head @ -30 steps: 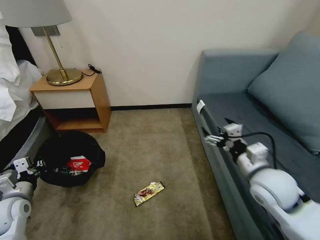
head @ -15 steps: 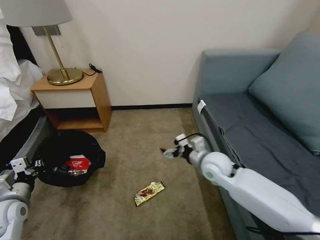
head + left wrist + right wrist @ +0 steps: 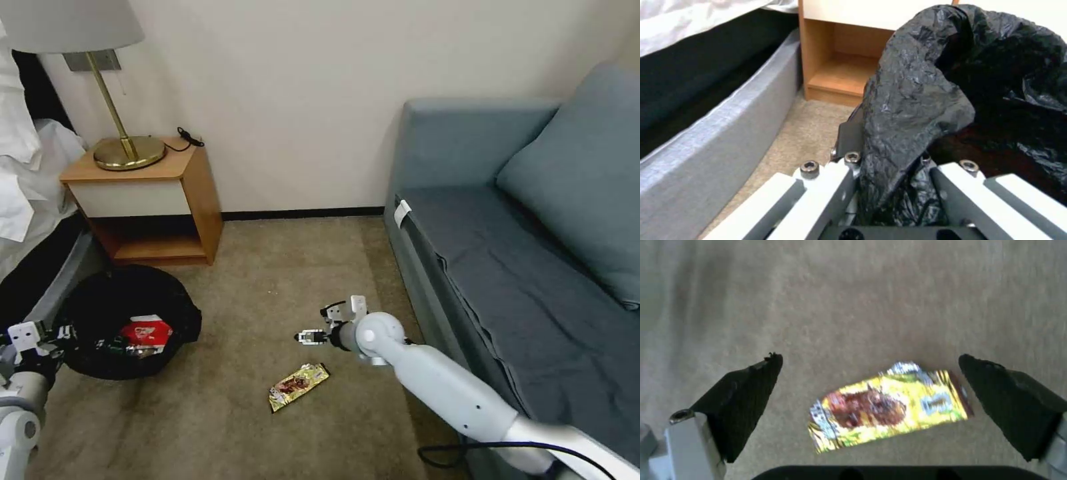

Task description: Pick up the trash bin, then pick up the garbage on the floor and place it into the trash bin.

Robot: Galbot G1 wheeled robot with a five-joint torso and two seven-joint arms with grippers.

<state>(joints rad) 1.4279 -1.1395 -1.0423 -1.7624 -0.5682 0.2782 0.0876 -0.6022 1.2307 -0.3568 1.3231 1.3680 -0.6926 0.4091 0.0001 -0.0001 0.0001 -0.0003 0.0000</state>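
The left pincer (image 3: 63, 331) sat low by the bed, clenched on the liner rim of the trash bin (image 3: 127, 293), which stood just to its right holding a red-and-white packet (image 3: 145, 330). The right arm reached forward and down, its right pincer (image 3: 871, 386) spread wide above the wrapper (image 3: 889, 406) lying on the floor (image 3: 280, 280).

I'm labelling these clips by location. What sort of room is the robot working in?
Probably a hotel room or bedroom: a bed with white linen, a wooden nightstand carrying a brass lamp, and a grey-blue sofa on beige carpet.
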